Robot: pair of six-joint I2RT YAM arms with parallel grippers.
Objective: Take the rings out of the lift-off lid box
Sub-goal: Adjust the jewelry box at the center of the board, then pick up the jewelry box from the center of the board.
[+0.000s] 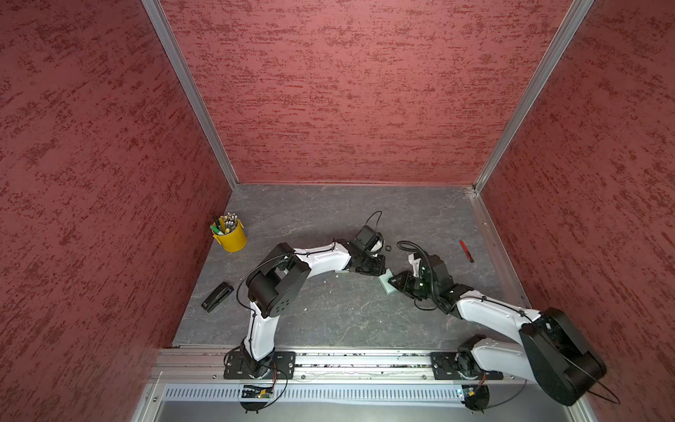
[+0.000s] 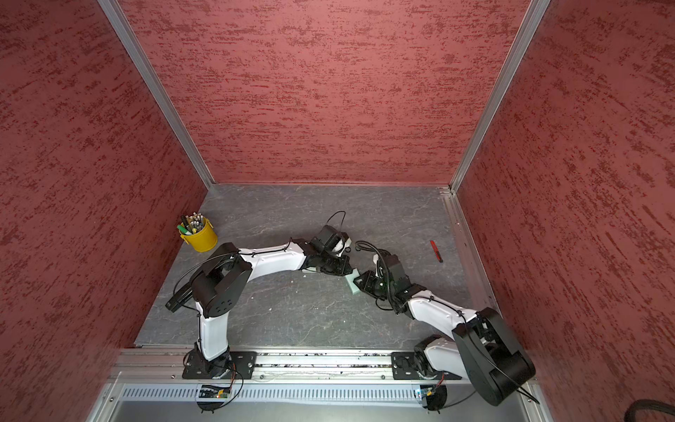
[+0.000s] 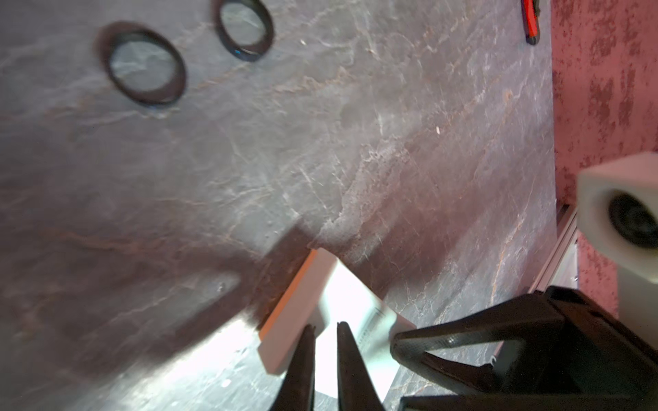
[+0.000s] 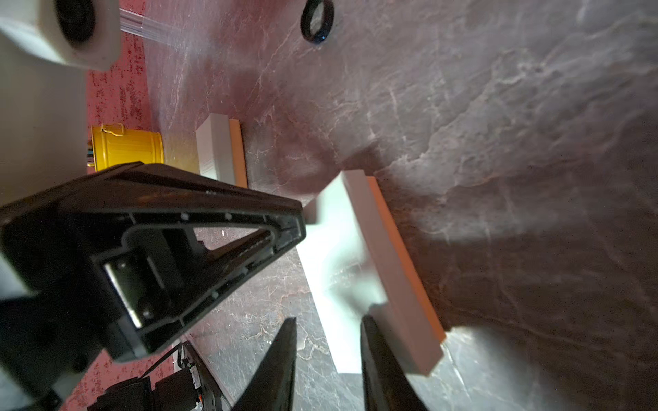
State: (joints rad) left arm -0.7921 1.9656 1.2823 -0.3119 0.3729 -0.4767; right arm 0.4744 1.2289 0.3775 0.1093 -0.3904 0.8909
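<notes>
Two black rings [image 3: 146, 67] [image 3: 245, 30] lie flat on the grey table, apart from the box; in a top view they are tiny hoops [image 1: 388, 248] beyond the grippers. A mint-green box part [image 1: 386, 283] [image 4: 374, 256] sits between both grippers, blurred. My left gripper [image 3: 325, 326] hovers over its edge, jaws a narrow gap apart, nothing seen clamped. My right gripper [image 4: 328, 325] is open, one finger beside the box wall, the box floor showing in the gap. A second mint-green part [image 4: 220, 153] lies under the left arm. Which part is the lid I cannot tell.
A yellow bucket [image 1: 231, 235] of pens stands at the back left. A black stapler [image 1: 217, 296] lies at the left, and a red cutter [image 1: 466, 251] at the right near the wall rail. The two grippers are almost touching.
</notes>
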